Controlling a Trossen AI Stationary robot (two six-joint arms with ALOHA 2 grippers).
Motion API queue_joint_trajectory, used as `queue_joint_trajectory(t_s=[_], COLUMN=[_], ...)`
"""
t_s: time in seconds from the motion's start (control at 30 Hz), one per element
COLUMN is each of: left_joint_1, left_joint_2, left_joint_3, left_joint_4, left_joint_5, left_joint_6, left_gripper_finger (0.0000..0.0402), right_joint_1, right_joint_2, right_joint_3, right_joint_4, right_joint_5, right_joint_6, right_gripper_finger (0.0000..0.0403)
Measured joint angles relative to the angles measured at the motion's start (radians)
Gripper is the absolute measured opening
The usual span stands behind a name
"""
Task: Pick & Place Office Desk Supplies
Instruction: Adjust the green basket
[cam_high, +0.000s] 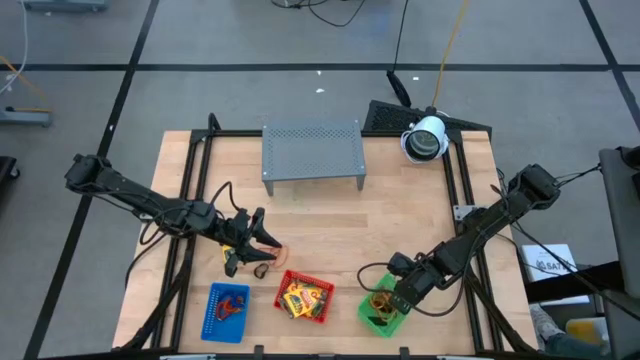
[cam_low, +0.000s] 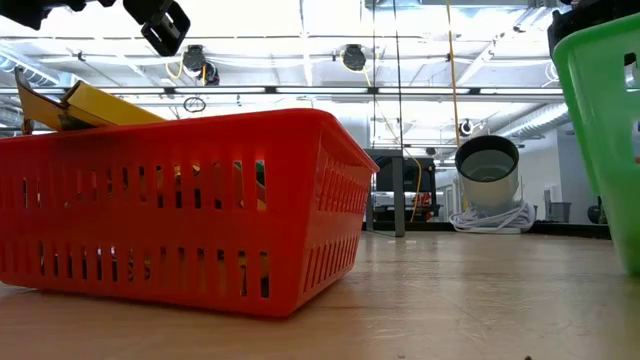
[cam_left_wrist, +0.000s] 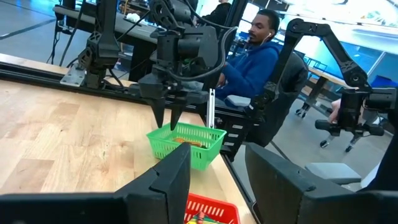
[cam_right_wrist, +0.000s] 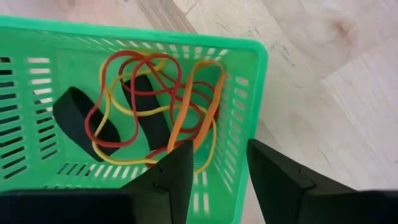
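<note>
A green mesh tray (cam_high: 383, 310) stands near the table's front right, and several red, yellow and orange rubber bands (cam_right_wrist: 149, 106) lie on its floor. My right gripper (cam_right_wrist: 221, 152) hangs open just above this tray and points steeply down; it shows again in the left wrist view (cam_left_wrist: 168, 118). The red tray (cam_high: 305, 298) holds yellow packets (cam_high: 296, 297), and one packet sticks up over its rim (cam_low: 95, 105). An orange rubber band (cam_high: 273, 255) lies on the wood left of the red tray. My left gripper (cam_high: 262, 235) is held level above that spot, open, with nothing between its fingers (cam_left_wrist: 217, 158).
A blue tray (cam_high: 227, 310) with red items stands at the front left. The grey perforated rack (cam_high: 312, 152) stands at the back middle, and a white round device (cam_high: 425, 140) at the back right. A person (cam_left_wrist: 255, 56) sits beyond the table's right edge.
</note>
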Motion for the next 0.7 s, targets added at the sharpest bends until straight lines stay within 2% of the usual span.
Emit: queue_joint_trajectory(t_s=[0.43, 0.7], left_joint_1=[0.000, 0.000], left_joint_2=[0.000, 0.000], left_joint_3=[0.000, 0.000], left_joint_4=[0.001, 0.001], left_joint_5=[0.000, 0.001], left_joint_6=[0.002, 0.003], left_gripper_finger=[0.0161, 0.0161], right_joint_1=[-0.001, -0.001], right_joint_2=[-0.005, -0.070], right_joint_3=[0.000, 0.000], right_joint_4=[0.050, 0.054], right_joint_5=[-0.045, 0.033], right_joint_6=[0.008, 0.015], right_gripper_finger=[0.0142, 0.0142])
